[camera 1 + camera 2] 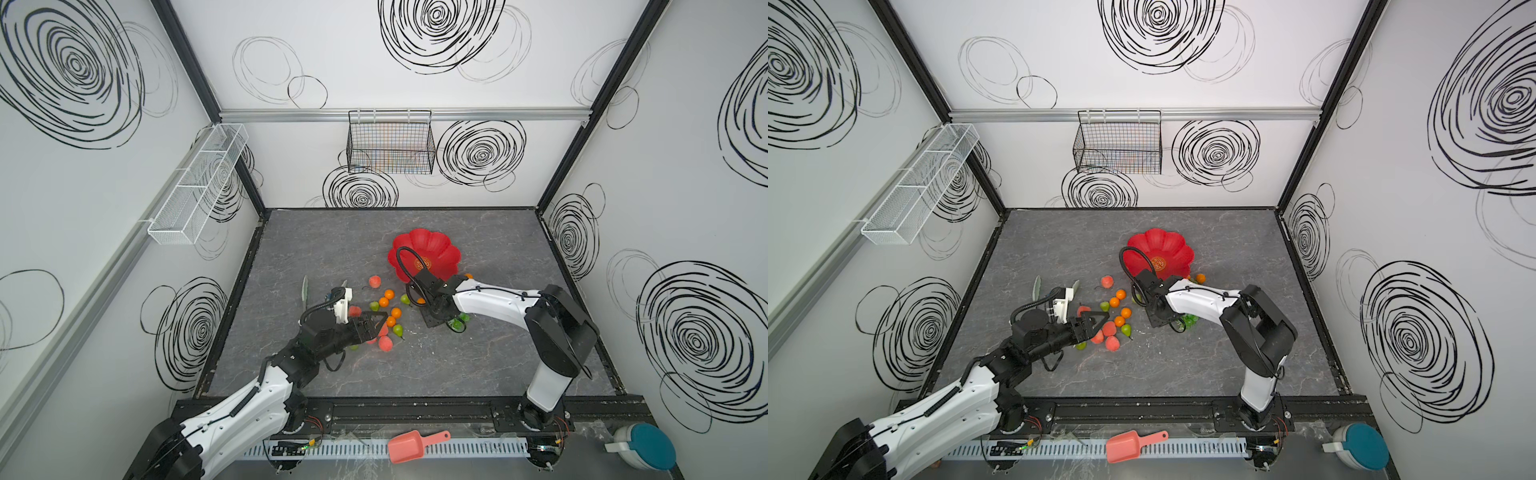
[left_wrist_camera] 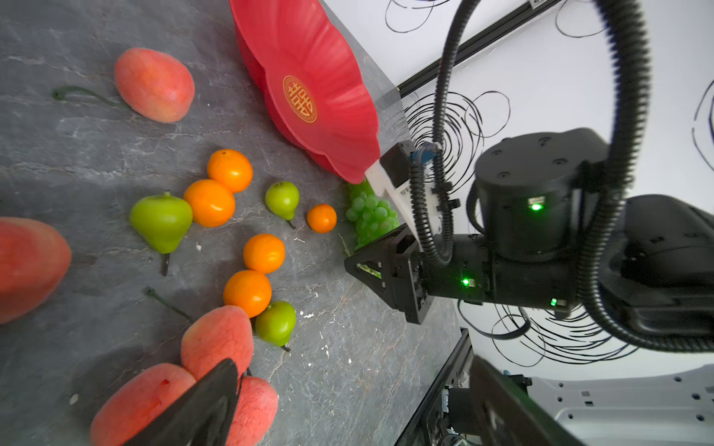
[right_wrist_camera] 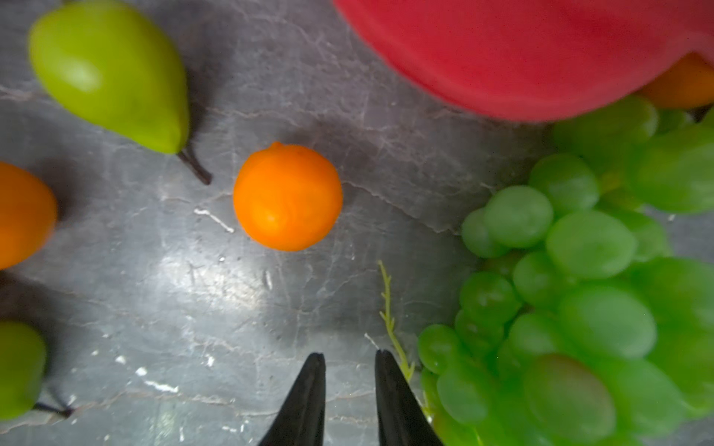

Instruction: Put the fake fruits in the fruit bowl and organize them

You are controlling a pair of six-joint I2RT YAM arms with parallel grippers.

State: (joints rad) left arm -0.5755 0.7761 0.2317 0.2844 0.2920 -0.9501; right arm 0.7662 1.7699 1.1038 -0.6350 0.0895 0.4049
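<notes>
The red flower-shaped fruit bowl (image 1: 432, 245) (image 1: 1158, 243) sits at the back of the grey floor, its right edge close to an orange (image 1: 468, 275). Nothing lies in it. Oranges (image 1: 389, 294), green pears (image 1: 375, 306) and pink peaches (image 1: 385, 344) are scattered in front of it. The green grapes (image 1: 459, 322) (image 3: 579, 270) lie beside my right gripper (image 3: 349, 354). That gripper is slightly open over bare floor, with an orange (image 3: 288, 197) ahead of it. My left gripper (image 2: 351, 363) is wide open and holds nothing; one finger (image 2: 208, 397) lies over the peaches (image 2: 216, 340).
A black wire basket (image 1: 390, 145) hangs on the back wall and a white mesh basket (image 1: 195, 187) on the left wall. A salmon-pink scoop (image 1: 411, 444) and a teal-lidded container (image 1: 642, 451) sit outside the front rail. Loose green leaves (image 1: 304, 286) lie at the left.
</notes>
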